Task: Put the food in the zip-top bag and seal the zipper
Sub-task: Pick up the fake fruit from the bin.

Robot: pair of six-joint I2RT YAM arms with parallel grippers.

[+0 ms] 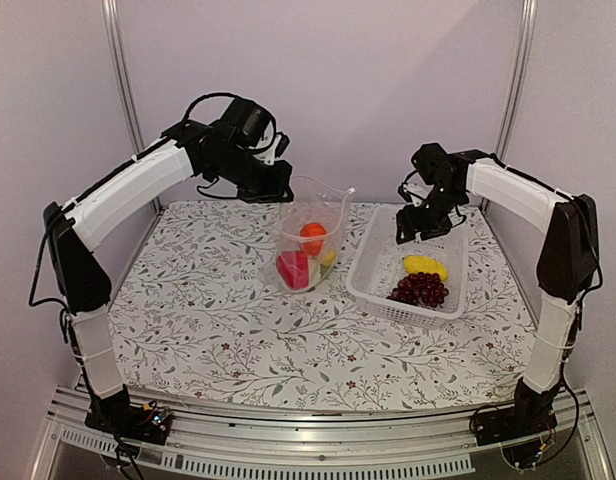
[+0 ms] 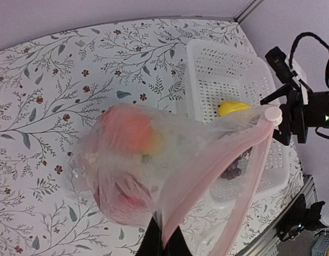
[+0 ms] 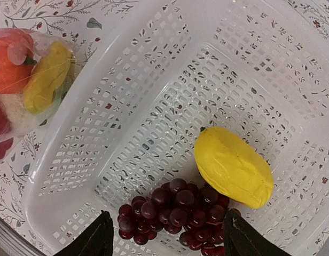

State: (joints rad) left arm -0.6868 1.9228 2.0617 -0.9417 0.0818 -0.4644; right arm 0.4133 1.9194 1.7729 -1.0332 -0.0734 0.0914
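Clear crinkly plastic of the bag [image 1: 323, 215], pinched at its upper mouth edge by the left claw [image 1: 276, 190] — clenched tight on the film, seen from the left wrist as dark fingers [image 2: 152, 242] closed together on the edge. Hanging mouth-up over the flowered tabletop [image 1: 208, 310], just left of the white basket [image 1: 371, 255]; touching the tabletop or not, cannot tell. Inside the bag: orange fruit [image 1: 313, 237] on top, red pepper [image 1: 292, 268] below, yellow piece [image 1: 329, 258] at the right side. Pinkish zipper [image 2: 228, 154] along the gaping mouth, white tab [image 2: 272, 113] at its far end. Right claw [image 1: 416, 228] released, fingers [image 3: 98, 240] spread wide, hovering over the basket's far end, gripping nothing. Lying in the basket under it: a second yellow piece [image 1: 425, 265] and the purple grapes [image 1: 419, 289], touching each other, both outside the bag. From the right wrist, grapes low between the two fingertips, second yellow piece up to their right — bag with its orange and yellow contents at the upper left, beyond the basket wall.
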